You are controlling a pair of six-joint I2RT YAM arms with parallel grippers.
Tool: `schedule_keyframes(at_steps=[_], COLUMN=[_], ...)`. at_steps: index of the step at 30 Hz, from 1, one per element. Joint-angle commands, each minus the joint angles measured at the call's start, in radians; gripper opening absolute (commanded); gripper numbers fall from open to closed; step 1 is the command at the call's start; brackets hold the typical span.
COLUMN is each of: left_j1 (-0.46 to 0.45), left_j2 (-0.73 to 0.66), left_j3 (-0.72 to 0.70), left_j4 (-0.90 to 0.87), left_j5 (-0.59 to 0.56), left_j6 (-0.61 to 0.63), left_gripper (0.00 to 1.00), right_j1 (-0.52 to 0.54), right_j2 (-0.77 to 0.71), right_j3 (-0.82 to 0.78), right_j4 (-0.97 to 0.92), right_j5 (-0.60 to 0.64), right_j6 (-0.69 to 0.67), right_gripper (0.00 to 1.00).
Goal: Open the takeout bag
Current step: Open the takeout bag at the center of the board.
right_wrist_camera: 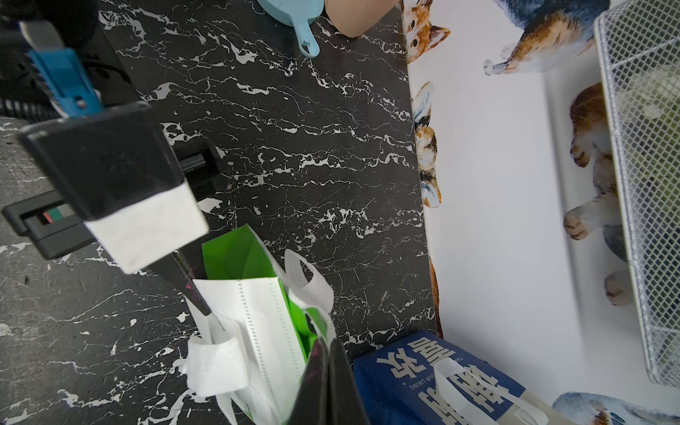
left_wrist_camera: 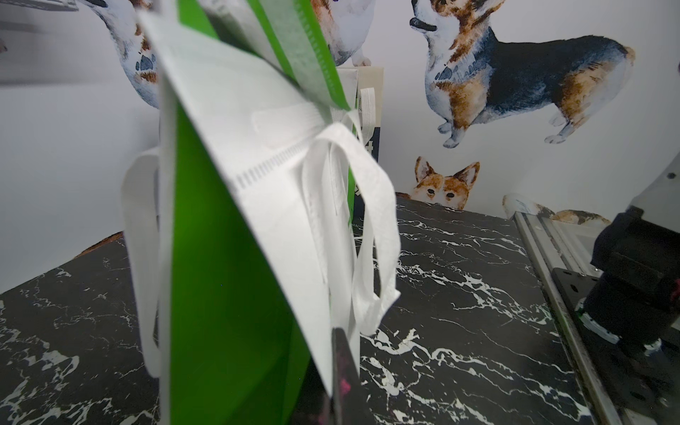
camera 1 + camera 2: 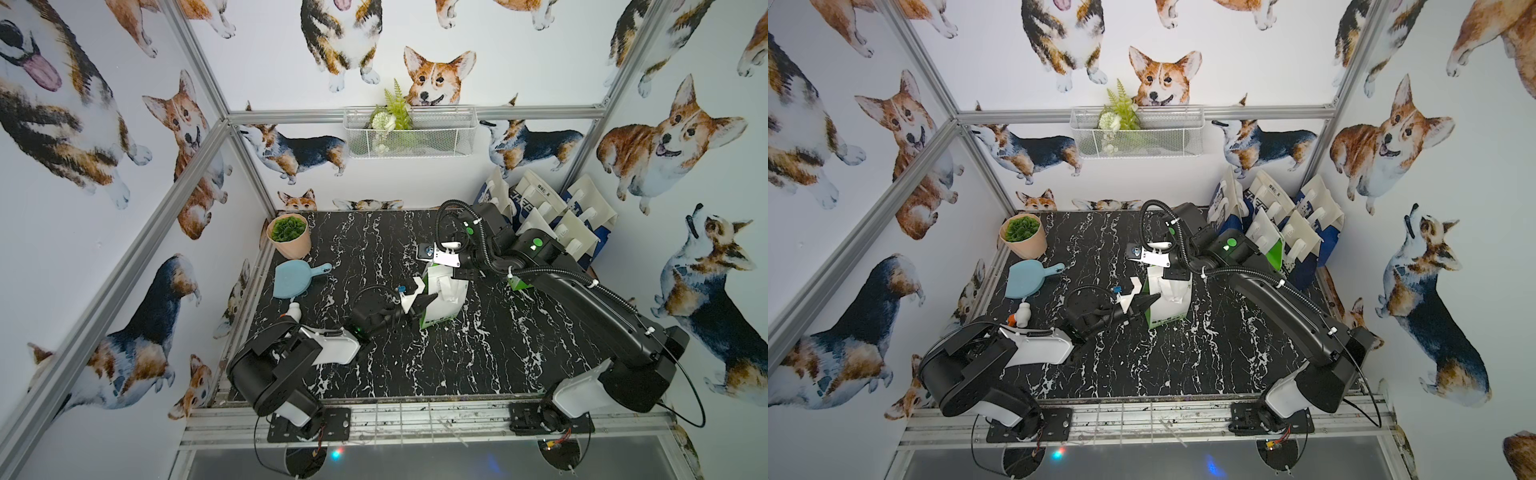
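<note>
Where the takeout bag [image 3: 442, 305] stands upright on the tabletop [image 3: 457, 365] in both top views, the left tool [image 3: 430, 298] pinches its left rim and the right tool [image 3: 459, 272] its far rim. Left wrist view: the bag's white wall is clamped. Right wrist view: the mouth is barely parted between them, so pulling apart should open it.

We saw the left arm [image 3: 286, 357] and right arm [image 3: 590, 307], both black with white shoulder shells [image 3: 579, 392], ribbed black cable [image 3: 482, 237] and round green markers [image 3: 537, 241].
</note>
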Motion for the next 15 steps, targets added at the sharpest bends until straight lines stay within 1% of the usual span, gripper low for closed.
schedule_keyframes(at_steps=[1, 6, 10, 12, 15], left_j1=[-0.001, -0.001, -0.001, -0.001, -0.001], left_j2=[-0.002, -0.002, 0.002, 0.002, 0.000], left_j3=[0.002, 0.001, 0.002, 0.001, 0.001], left_j4=[-0.005, -0.005, 0.002, 0.002, 0.002], left_j5=[0.018, 0.014, 0.016, 0.016, 0.015], left_j6=[0.015, 0.013, 0.009, 0.006, 0.009], left_gripper=[0.00, 0.00, 0.00, 0.00, 0.00], right_j1=[-0.001, 0.000, 0.002, 0.001, 0.001], right_j2=[-0.020, -0.068, -0.089, -0.101, -0.116], right_j3=[-0.071, -0.234, -0.306, -0.325, -0.344], right_j4=[0.075, 0.211, 0.261, 0.278, 0.297], right_j5=[-0.013, -0.018, -0.009, -0.007, 0.007], right_j6=[0.030, 0.107, 0.142, 0.149, 0.156], right_gripper=[0.00, 0.00, 0.18, 0.23, 0.26])
